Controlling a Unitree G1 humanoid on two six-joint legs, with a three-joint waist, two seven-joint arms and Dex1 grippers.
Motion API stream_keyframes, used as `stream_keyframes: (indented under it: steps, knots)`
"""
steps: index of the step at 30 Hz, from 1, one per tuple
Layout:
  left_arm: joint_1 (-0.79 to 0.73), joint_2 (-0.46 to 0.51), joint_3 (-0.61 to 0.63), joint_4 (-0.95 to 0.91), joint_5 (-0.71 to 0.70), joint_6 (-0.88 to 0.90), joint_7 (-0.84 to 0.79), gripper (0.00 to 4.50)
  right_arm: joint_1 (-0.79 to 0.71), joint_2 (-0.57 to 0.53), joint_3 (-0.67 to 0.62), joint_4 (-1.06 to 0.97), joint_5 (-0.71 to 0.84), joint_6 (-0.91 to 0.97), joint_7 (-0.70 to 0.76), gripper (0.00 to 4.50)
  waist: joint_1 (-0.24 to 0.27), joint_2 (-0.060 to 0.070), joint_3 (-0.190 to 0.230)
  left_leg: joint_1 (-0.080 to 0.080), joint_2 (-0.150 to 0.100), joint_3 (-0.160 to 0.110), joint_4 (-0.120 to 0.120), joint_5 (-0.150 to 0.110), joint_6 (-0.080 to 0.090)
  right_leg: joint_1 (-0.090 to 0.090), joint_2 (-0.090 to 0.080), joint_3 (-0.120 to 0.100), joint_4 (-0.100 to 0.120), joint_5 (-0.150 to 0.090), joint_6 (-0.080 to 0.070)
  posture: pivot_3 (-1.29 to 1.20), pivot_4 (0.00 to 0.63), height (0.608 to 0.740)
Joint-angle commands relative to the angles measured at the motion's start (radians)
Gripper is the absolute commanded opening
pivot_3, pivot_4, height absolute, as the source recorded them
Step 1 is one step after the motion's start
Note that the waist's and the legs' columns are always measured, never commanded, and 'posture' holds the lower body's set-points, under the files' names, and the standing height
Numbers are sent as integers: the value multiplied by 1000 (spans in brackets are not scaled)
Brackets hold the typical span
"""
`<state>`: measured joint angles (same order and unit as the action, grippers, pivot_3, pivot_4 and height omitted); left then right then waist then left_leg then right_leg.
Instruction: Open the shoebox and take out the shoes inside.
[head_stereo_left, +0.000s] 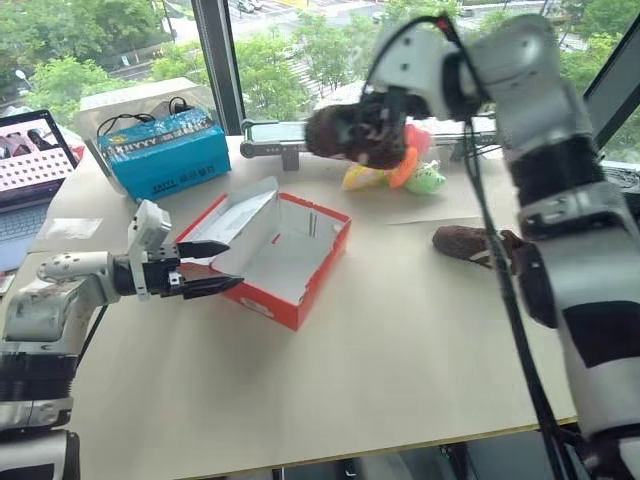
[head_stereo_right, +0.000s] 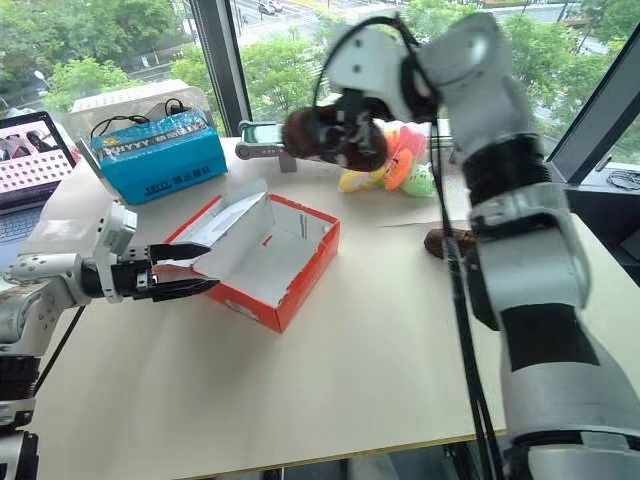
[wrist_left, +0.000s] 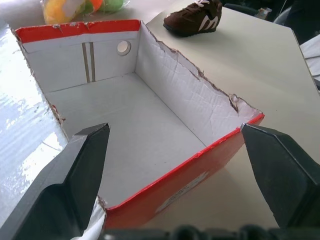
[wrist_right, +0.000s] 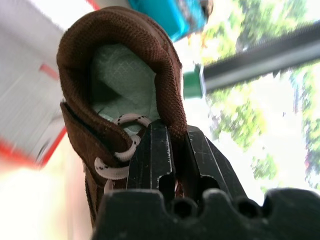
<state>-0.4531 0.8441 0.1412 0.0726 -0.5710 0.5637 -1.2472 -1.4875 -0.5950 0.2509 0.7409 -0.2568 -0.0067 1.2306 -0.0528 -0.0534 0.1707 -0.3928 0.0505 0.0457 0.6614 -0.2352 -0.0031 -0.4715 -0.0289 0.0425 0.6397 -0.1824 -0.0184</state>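
The red shoebox lies open in the middle of the table, its lid tipped up on the left, its pale inside bare. My left gripper is open at the box's near left end, one finger on each side of that end. High over the table's far side, my right gripper is shut on the collar of one dark brown shoe with pale laces. The other shoe rests on the table to the right of the box, partly behind my right arm.
A blue box with cables stands at the back left, with a laptop at the left edge. Orange, yellow and green plush toys lie at the back by the window. Bare tabletop stretches in front of the box.
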Motion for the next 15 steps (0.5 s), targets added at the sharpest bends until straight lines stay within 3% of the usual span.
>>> stream_keyframes:
  steps: [1,8,15]
  knots:
    - [-7,-13,5,-16,-2,-24,0,4500,132,-103,-38,-251,0,217,28,32,4,0,0,0,0,0,0,0,0,0,0,0,-1,0,0,0,150,740]
    - [-12,-27,-2,-13,5,-25,-6,4500,460,-287,-71,-582,-19,588,26,32,8,3,2,3,0,0,0,0,0,-1,2,3,3,-3,5,0,150,740]
    - [-18,-31,-6,-13,6,-22,-16,4500,661,-390,-52,-599,-35,681,-24,32,5,3,2,2,-1,4,5,0,0,0,1,6,2,-4,8,0,150,740]
